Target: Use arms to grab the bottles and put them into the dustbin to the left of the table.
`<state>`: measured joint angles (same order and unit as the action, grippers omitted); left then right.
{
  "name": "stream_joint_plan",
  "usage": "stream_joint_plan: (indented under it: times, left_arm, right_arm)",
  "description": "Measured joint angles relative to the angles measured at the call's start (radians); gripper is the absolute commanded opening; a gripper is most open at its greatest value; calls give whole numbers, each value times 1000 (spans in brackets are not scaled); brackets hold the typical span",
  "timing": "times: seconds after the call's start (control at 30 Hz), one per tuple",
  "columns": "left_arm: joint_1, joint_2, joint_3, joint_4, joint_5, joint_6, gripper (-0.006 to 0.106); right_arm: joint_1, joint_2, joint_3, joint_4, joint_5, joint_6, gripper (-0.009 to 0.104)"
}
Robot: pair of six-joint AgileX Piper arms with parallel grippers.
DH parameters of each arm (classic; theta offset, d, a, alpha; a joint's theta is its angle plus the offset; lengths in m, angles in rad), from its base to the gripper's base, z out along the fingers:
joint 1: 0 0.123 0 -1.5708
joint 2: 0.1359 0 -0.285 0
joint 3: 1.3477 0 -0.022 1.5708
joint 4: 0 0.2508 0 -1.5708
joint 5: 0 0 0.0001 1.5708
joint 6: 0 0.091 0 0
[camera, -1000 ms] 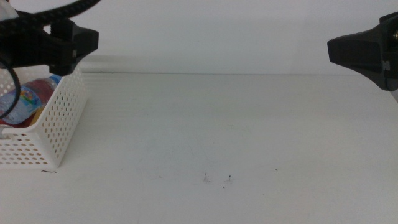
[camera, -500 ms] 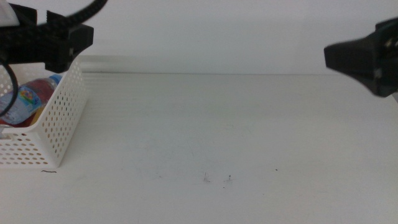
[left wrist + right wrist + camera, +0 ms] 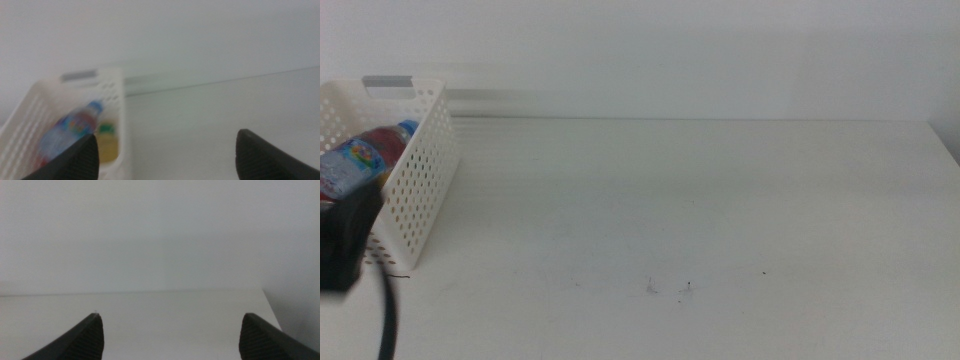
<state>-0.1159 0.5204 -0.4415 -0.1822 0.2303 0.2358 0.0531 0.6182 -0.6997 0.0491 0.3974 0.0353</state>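
Observation:
The white perforated dustbin (image 3: 420,190) stands at the table's left edge, with a grey strip on its far rim. Inside it lie the blue-capped water bottle (image 3: 355,160) and something red (image 3: 388,138) that I take for the soda can. The left wrist view shows the dustbin (image 3: 114,95), the water bottle (image 3: 70,132) and the yellow tea bottle (image 3: 107,147) in it. My left gripper (image 3: 166,145) is open and empty, back from the dustbin. The left arm (image 3: 345,245) is a blurred black block low in front of the dustbin. My right gripper (image 3: 171,325) is open, empty and out of the middle view.
The white table (image 3: 700,200) runs to a pale back wall, with its right edge at the far right. A few tiny dark specks (image 3: 652,287) lie near the front middle. No bottle shows on the tabletop.
The left arm has dropped from above the dustbin to low at the picture's left edge. The right arm has drawn out of the middle view on the right. The dustbin's contents have not moved.

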Motion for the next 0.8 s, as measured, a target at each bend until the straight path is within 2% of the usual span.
stream_joint_plan:
  times: [0.13,0.4,0.63,0.8]
  left_arm:
    - [83,-197,159,-14,-4,0,94]
    - [153,-486,365,-53,18,2,94]
    - [155,-516,439,-55,43,2,94]
    - [155,-516,442,-52,48,2,94]
  right_arm:
    - [-24,-154,184,35,-20,0,93]
    - [-26,-476,517,8,-45,0,93]
    - [-26,-609,663,-49,-45,0,93]
    - [-26,-614,695,-49,-52,0,93]
